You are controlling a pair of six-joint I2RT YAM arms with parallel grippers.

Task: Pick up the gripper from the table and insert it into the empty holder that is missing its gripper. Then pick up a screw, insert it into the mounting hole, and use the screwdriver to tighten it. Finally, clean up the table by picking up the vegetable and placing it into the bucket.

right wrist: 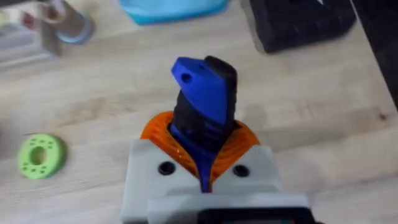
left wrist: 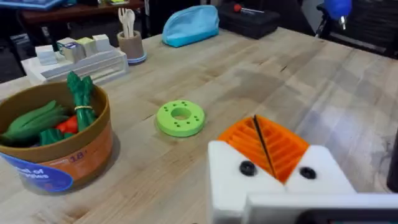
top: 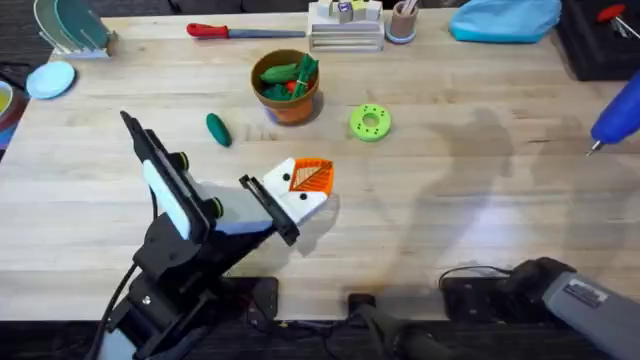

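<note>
Right gripper (right wrist: 202, 171): I see it clenched around the screwdriver (right wrist: 204, 102), far right of the bucket (top: 287, 90).
Left gripper (left wrist: 267, 152): pads pressed together, nothing held.
Vegetable (top: 218, 129): on desk (top: 450, 200), just left of bucket.

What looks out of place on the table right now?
Only the vegetable: it lies loose on the wood, left of the bucket, while other toy greens sit inside it. The screwdriver is clamped in the right gripper, not dropped.
</note>
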